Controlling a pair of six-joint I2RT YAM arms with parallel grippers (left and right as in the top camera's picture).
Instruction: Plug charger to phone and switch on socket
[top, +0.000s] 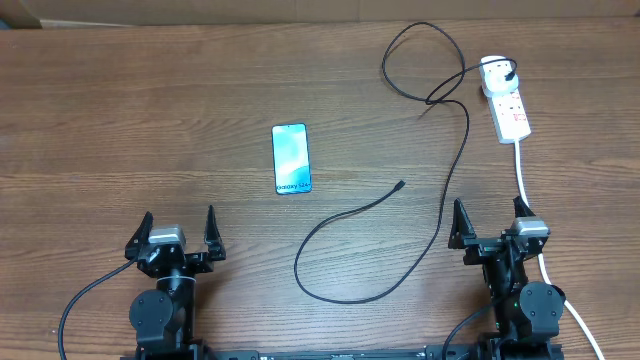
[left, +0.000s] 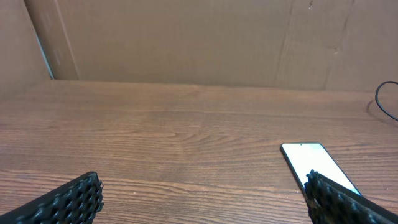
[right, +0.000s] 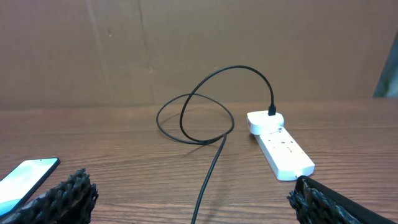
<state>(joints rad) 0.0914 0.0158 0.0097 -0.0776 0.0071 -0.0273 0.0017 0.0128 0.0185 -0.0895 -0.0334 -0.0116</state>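
Left end effector (top: 179, 213) and right end effector (top: 489, 205) sit at the desk's (top: 120, 120) near edge, jaws apart, holding nothing. Phone (top: 291, 159) lies mid-desk, screen up. Socket (top: 506, 100) lies near the far right corner. Charger (top: 444, 215) is plugged into it, with the tip loose and apart from the phone.

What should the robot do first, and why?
Probably move the open right fingers to the loose charger tip. The tip lies free on the table, apart from the phone and nearer that arm, and the plug already sits in the socket.
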